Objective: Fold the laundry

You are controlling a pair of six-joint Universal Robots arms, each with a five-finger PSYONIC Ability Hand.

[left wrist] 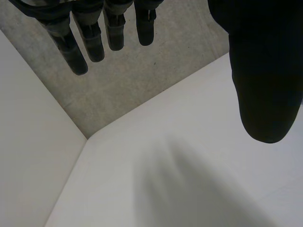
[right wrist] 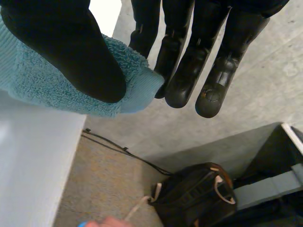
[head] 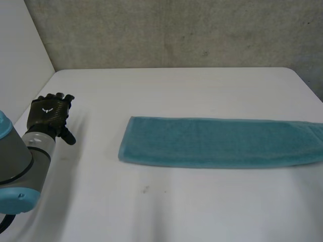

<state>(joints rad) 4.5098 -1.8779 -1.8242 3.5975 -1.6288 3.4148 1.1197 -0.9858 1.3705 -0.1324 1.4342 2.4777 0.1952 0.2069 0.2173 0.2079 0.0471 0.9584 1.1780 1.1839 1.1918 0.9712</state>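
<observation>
Where the straight black fingers of the right hand come toward its thumb, they pinch one end of a teal terry towel. The thumb presses on the top of the pile and the nearest finger touches the towel's tip. This grip is seen from the right wrist camera. There the pinched end sticks out past the edge of the white table. Below it is a grey and tan floor with a dark bag standing on it.

From the left wrist camera, the left hand holds nothing. Its fingers are straight and close together, and the thumb is spread wide from them above bare tabletop near the table's corner.

The head camera gives the towel's overall position. It is folded into a long, narrow strip and lies flat on the table. Its long axis runs side to side, roughly parallel to the table's far edge and the grey concrete wall behind it. One short end points toward the left hand, which rests near the table's left edge, well apart from the cloth. The other end runs out toward the robot's right side.
</observation>
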